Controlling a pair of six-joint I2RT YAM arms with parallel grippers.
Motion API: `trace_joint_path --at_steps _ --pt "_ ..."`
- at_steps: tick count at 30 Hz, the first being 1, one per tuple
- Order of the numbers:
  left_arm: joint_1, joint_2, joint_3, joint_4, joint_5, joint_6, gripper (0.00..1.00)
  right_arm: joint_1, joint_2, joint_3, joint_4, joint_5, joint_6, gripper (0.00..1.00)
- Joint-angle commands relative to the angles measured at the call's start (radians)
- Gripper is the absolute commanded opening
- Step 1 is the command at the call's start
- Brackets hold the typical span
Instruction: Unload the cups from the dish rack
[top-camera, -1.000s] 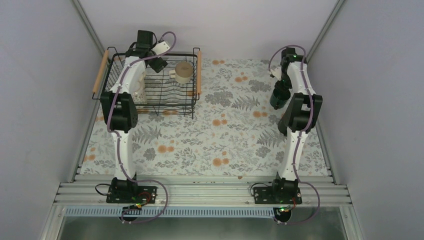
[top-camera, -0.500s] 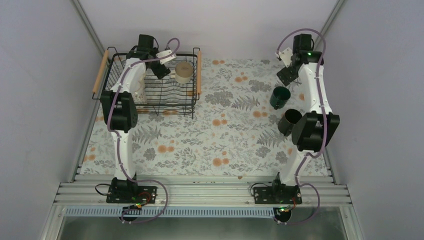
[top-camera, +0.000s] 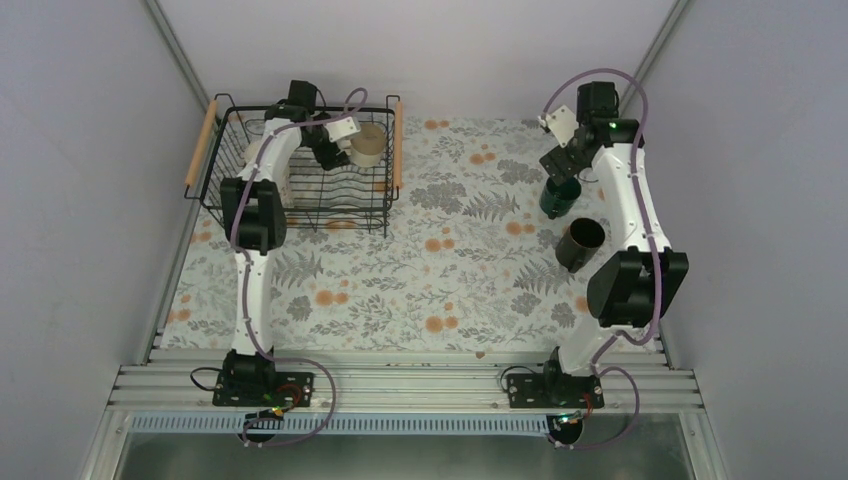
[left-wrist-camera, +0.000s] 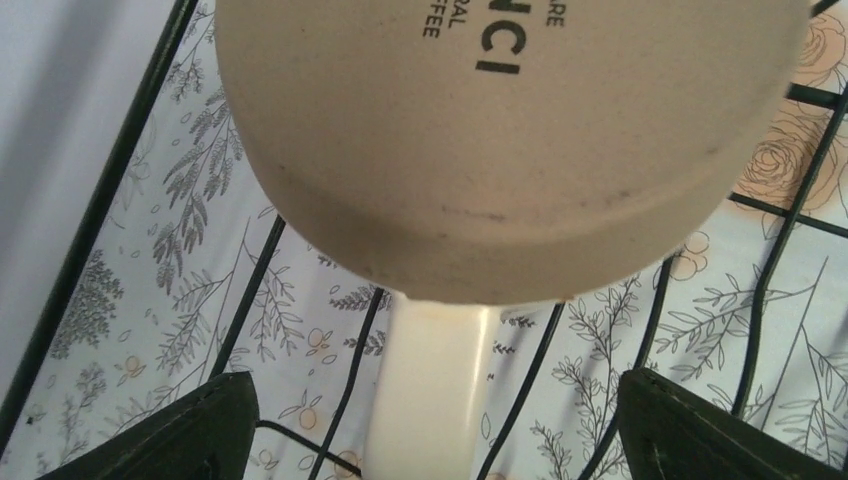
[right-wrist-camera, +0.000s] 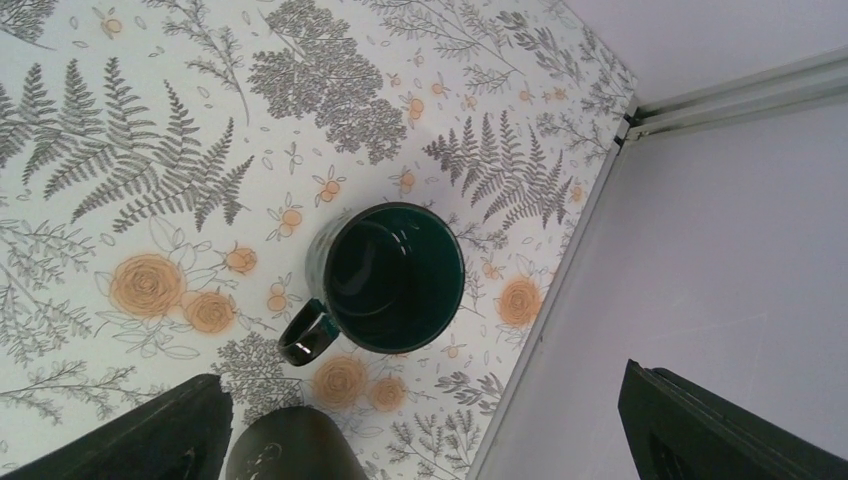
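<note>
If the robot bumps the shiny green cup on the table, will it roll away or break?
Probably not roll: the green cup stands upright on the table, so it would more likely slide. Its glossy look suggests glazed ceramic, so it may be slippery and could chip if knocked over. The handle would likely stop it rolling far.

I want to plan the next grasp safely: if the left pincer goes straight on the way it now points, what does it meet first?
Probably the handle of the beige mug: it lies straight ahead, between the open fingers of the left pincer, with the mug's underside just beyond. Depth is unclear.
</note>
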Motion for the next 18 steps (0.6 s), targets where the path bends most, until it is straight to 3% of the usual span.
trace_joint_path --at_steps 1,4,12,18 --pt "-0.008 0.046 0.105 -0.064 0.057 0.019 0.87 0.018 -0.056 -0.058 0.045 -0.017 0.019 1.0" --pt "-0.014 0.069 0.145 -0.102 0.073 0.024 0.71 0.019 -0.062 -0.08 0.052 -0.002 0.011 1.0" --pt "-0.03 0.063 0.138 -0.138 0.046 0.034 0.06 0.034 -0.065 -0.077 0.044 -0.008 0.026 1.0" --pt "-0.029 0.007 0.15 -0.174 0.038 -0.036 0.02 0.067 -0.116 -0.027 0.012 -0.009 0.043 1.0"
